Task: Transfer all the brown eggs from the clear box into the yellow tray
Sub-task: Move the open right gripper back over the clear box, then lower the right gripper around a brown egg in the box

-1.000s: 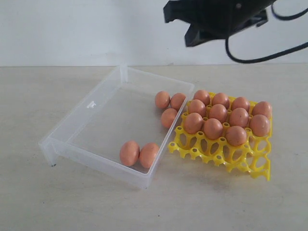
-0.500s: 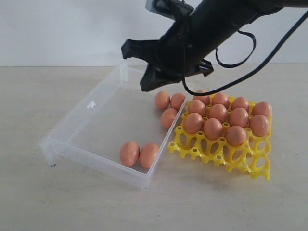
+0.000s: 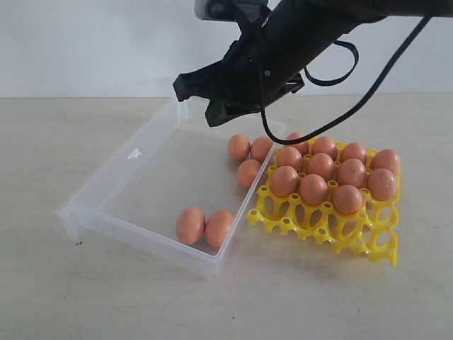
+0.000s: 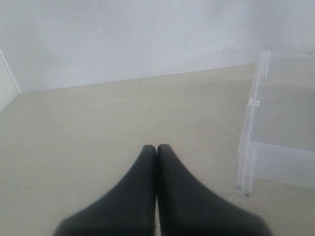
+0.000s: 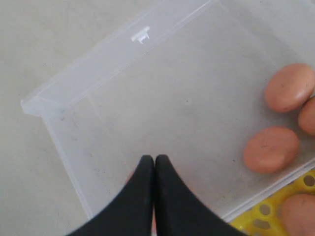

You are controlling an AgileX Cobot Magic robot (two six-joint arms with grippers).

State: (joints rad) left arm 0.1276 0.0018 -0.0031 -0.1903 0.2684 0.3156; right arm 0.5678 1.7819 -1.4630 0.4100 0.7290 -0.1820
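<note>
Left gripper (image 4: 156, 147): fingertips pressed together, nothing between them, over bare table (image 3: 64, 297), with a corner of the clear box (image 3: 99, 185) just beside it.

The box runs diagonally, near-left to far-right. It is colourless, low-walled, with a small tab on its left wall.

Five brown eggs lie in it, smooth and orange-brown. A pair (image 3: 204, 227) touches at the near wall, long axes pointing roughly away from the exterior camera. Three (image 3: 248, 157) cluster in the right corner by the tray.

Right gripper (image 5: 154, 158): fully closed and empty, above the box floor. Its arm and black cable (image 3: 368, 92) hide part of the far rim. A brownish sliver behind its fingers is possibly an egg.

Yellow tray (image 3: 333, 230): touches the box's right wall, with eleven eggs standing on end in the back rows.
</note>
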